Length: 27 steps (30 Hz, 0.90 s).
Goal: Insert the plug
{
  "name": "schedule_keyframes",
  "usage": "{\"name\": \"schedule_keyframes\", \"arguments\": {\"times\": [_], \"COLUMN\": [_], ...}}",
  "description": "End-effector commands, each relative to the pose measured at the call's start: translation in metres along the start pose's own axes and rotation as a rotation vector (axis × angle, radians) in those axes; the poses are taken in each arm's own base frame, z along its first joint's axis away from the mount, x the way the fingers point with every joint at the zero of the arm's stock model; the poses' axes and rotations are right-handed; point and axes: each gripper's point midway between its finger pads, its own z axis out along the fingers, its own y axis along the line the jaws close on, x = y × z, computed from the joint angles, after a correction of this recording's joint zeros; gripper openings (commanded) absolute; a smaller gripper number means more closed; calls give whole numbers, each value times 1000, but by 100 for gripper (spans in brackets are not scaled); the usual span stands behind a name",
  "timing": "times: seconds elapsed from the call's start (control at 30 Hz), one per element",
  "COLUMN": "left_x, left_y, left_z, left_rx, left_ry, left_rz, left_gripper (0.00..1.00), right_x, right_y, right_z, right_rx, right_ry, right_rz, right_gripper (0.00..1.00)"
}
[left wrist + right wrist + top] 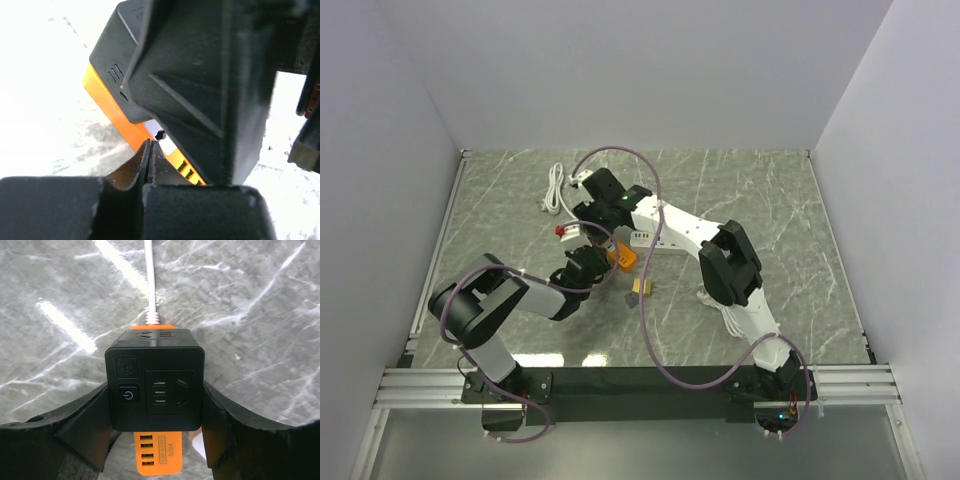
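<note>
Grey-green marbled stone is covering the table (770, 200), and everything that matters is gathering left of its middle, around the power cube (155, 347). The right arm is reaching across to that cube, and the right gripper (156, 410) is clamping it from both sides, one pad pressing on each black flank. The socket face is turning straight up toward the wrist camera, above the orange base with its row of USB ports. I judge this hold is bracing the cube so that it cannot slide or tip when a plug is pushed in.

The left gripper (150, 155) is hovering just beside the cube, on its near-left side. Its fingers are pressing flat against each other, with nothing showing between them.

A white cord (149, 275) is leaving the cube's far side and trailing away over the stone. A small red-and-white piece (565, 231) is sitting up on a gripper's wrist near the cube. It is a fitting on the gripper, not a loose plug. The socket holes are showing bare, so insertion is not yet done.

A small grey-and-yellow block (642, 288) is sitting near the cube's right side, apart from both grippers.
</note>
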Motion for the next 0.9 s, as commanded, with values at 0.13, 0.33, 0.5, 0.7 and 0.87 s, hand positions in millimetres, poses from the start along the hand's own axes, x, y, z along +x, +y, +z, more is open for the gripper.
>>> {"name": "schedule_keyframes", "arguments": {"times": [0.13, 0.33, 0.5, 0.7, 0.87], "left_x": [46, 51, 54, 50, 49], "left_y": [17, 17, 16, 16, 17], "left_z": [5, 5, 6, 2, -1], "left_rx": [-23, -12, -2, 5, 5], "left_ry": [147, 159, 169, 163, 161], "left_rz": [61, 70, 74, 80, 81], "left_gripper": [0, 0, 0, 0, 0], "right_x": [98, 103, 103, 129, 149], "right_y": [43, 45, 51, 53, 56], "right_z": [25, 35, 43, 53, 57], "right_rx": [-109, -127, -165, -184, -202], "right_ry": [355, 393, 415, 484, 525], "right_rz": [-11, -34, -31, -12, 6], "right_gripper": [0, 0, 0, 0, 0]}}
